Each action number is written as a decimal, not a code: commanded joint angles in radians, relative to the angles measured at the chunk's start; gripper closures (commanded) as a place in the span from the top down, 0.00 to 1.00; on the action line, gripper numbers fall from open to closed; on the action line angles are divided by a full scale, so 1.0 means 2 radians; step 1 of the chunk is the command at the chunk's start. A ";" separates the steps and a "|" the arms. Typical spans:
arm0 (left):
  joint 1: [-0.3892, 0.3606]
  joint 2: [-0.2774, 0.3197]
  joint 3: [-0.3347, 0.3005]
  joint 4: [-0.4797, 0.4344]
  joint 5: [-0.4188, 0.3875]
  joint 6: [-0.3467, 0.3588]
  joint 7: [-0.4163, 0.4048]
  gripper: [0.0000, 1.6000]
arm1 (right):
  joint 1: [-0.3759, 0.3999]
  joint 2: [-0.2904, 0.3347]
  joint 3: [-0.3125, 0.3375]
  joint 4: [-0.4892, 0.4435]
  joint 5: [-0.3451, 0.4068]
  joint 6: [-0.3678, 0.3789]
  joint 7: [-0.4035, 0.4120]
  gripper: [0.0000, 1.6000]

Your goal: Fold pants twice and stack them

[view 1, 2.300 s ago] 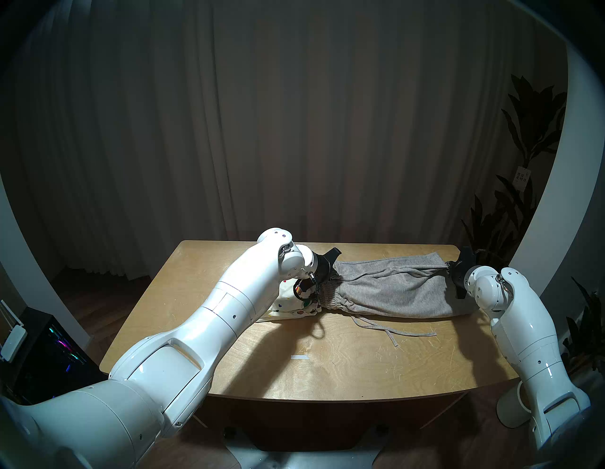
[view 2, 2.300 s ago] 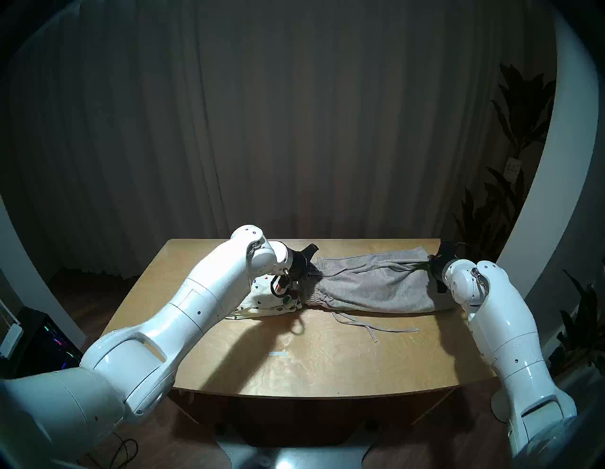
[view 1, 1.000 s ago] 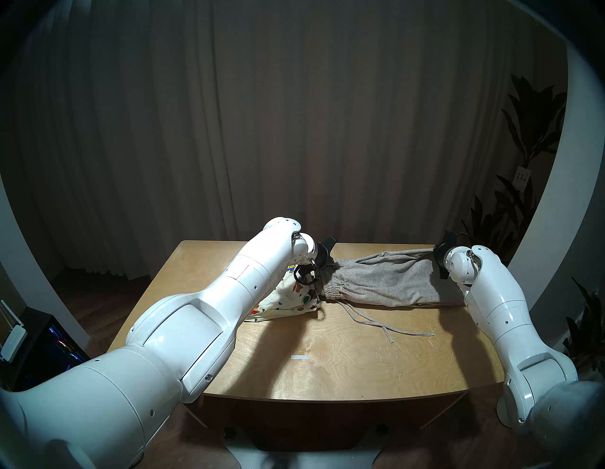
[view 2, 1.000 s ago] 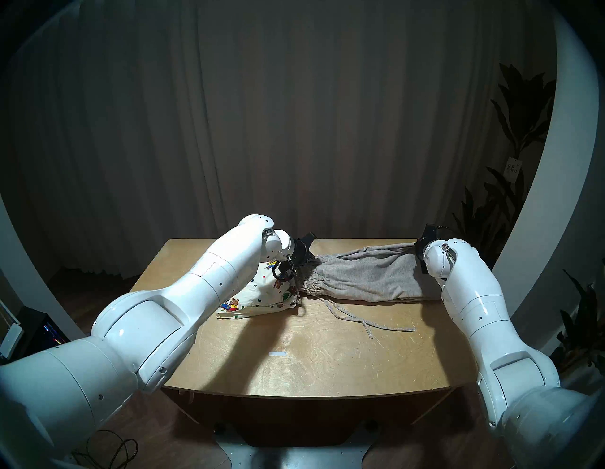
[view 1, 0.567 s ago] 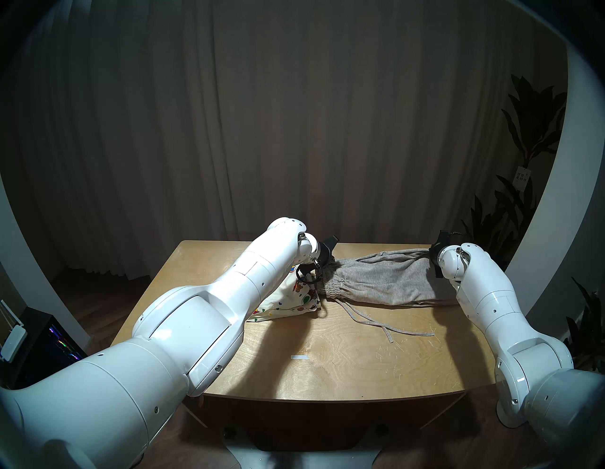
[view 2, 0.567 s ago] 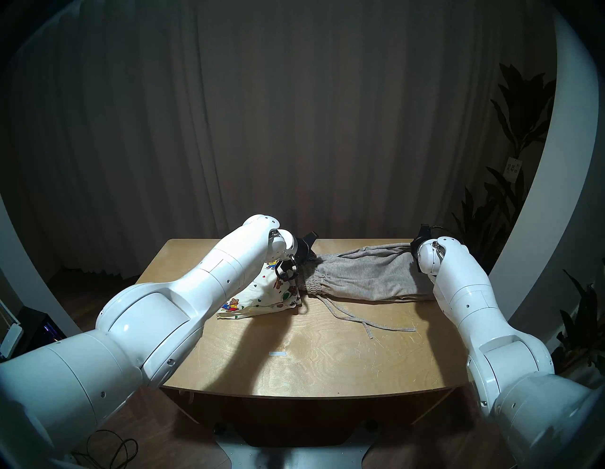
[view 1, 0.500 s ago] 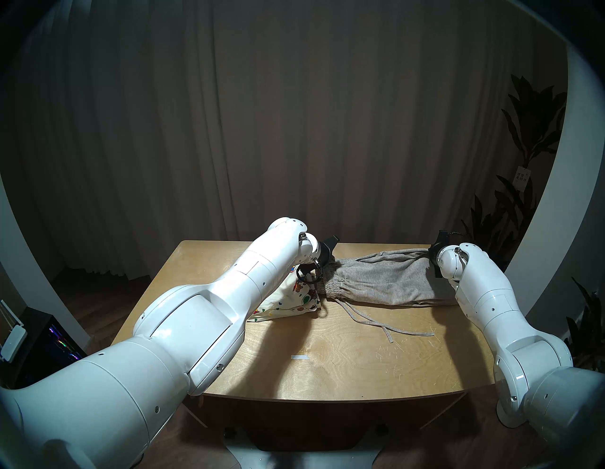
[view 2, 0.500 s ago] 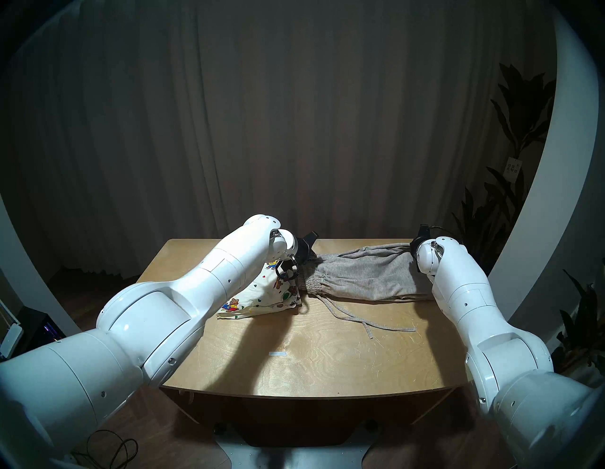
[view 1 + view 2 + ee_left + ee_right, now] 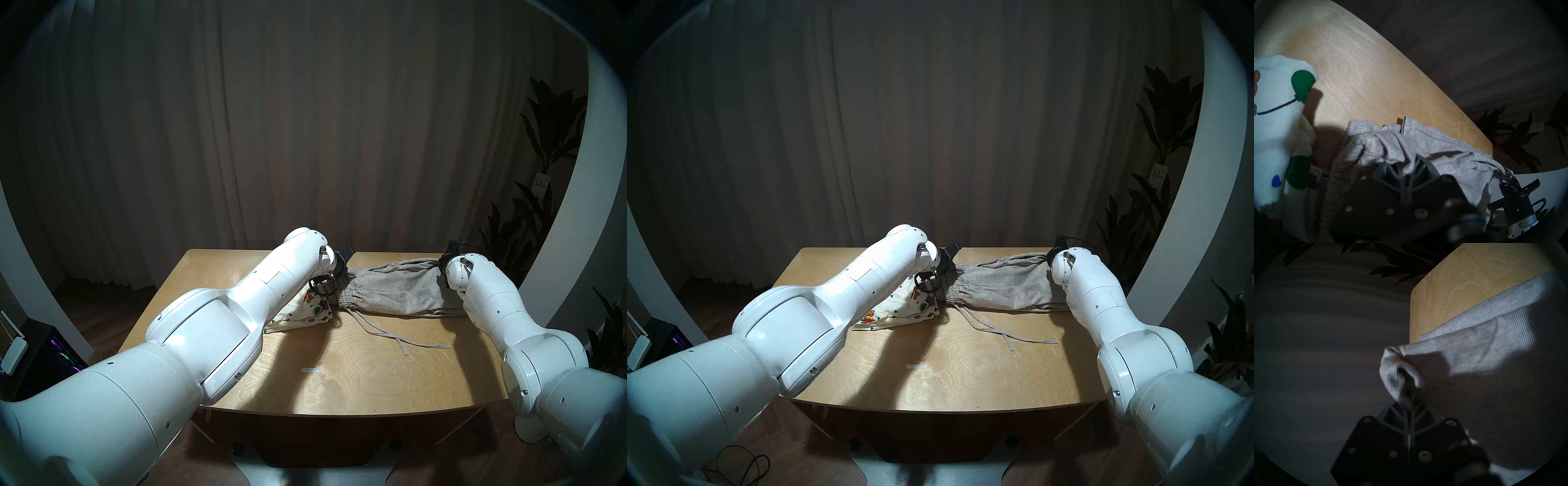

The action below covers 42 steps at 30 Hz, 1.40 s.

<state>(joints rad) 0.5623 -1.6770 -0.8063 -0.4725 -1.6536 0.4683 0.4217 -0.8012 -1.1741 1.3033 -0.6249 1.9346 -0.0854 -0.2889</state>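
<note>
The grey shorts (image 9: 393, 292) (image 9: 1000, 288) lie stretched across the far half of the table, drawstring (image 9: 390, 334) trailing toward me. My left gripper (image 9: 342, 268) (image 9: 1409, 167) is shut on the grey shorts' waistband end (image 9: 1383, 144). My right gripper (image 9: 444, 263) (image 9: 1409, 402) is shut on the opposite leg end (image 9: 1398, 372), lifted slightly near the table's far right corner. The cream teddy-bear shorts (image 9: 305, 312) (image 9: 898, 309) (image 9: 1276, 118) lie bunched left of the grey pair, partly under my left arm.
The wooden table (image 9: 339, 380) carries a small white tape mark (image 9: 310, 370) near its middle. A curtain hangs behind, plants (image 9: 515, 237) stand at the right, and a dark box with lights (image 9: 51, 359) sits left on the floor.
Both arms reached farther back and the right gripper moved leftward, drawing the grey shorts' far edge back and narrowing the cloth. The drawstring's loose ends barely moved.
</note>
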 commanded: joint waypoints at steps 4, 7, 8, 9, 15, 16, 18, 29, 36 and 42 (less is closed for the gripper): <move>-0.030 -0.012 0.011 0.010 0.018 -0.020 -0.031 0.00 | 0.042 -0.015 -0.004 0.043 -0.007 0.002 0.044 0.33; -0.032 -0.014 0.015 0.016 0.022 -0.024 -0.039 0.00 | 0.049 -0.019 -0.005 0.059 -0.007 0.003 0.055 0.45; -0.033 -0.014 0.016 0.017 0.024 -0.025 -0.041 0.00 | 0.051 -0.020 -0.005 0.064 -0.007 0.003 0.058 0.55; -0.033 -0.015 0.017 0.019 0.025 -0.026 -0.043 0.00 | 0.053 -0.021 -0.005 0.068 -0.007 0.003 0.061 0.54; -0.037 -0.018 0.024 0.029 0.032 -0.032 -0.058 0.00 | 0.067 -0.027 -0.004 0.092 -0.006 0.008 0.082 0.97; -0.037 -0.018 0.026 0.030 0.034 -0.033 -0.060 0.00 | 0.070 -0.028 -0.003 0.095 -0.005 0.009 0.085 0.92; -0.038 -0.019 0.030 0.032 0.038 -0.035 -0.065 0.00 | 0.074 -0.029 -0.001 0.101 -0.003 0.012 0.091 0.88; -0.027 -0.015 0.107 0.018 0.113 -0.053 -0.091 0.00 | 0.089 -0.034 0.009 0.125 0.002 0.031 0.133 1.00; 0.000 0.013 0.156 -0.030 0.165 -0.063 -0.145 0.00 | 0.087 -0.032 0.011 0.134 0.005 0.040 0.154 1.00; 0.016 0.036 0.153 -0.049 0.161 -0.069 -0.167 0.00 | 0.083 -0.030 0.013 0.133 0.007 0.041 0.154 1.00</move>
<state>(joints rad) 0.5553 -1.6793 -0.5322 -0.4758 -1.3623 0.3543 0.1882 -0.6537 -1.2442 1.3263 -0.3498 1.9495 -0.0084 -0.0126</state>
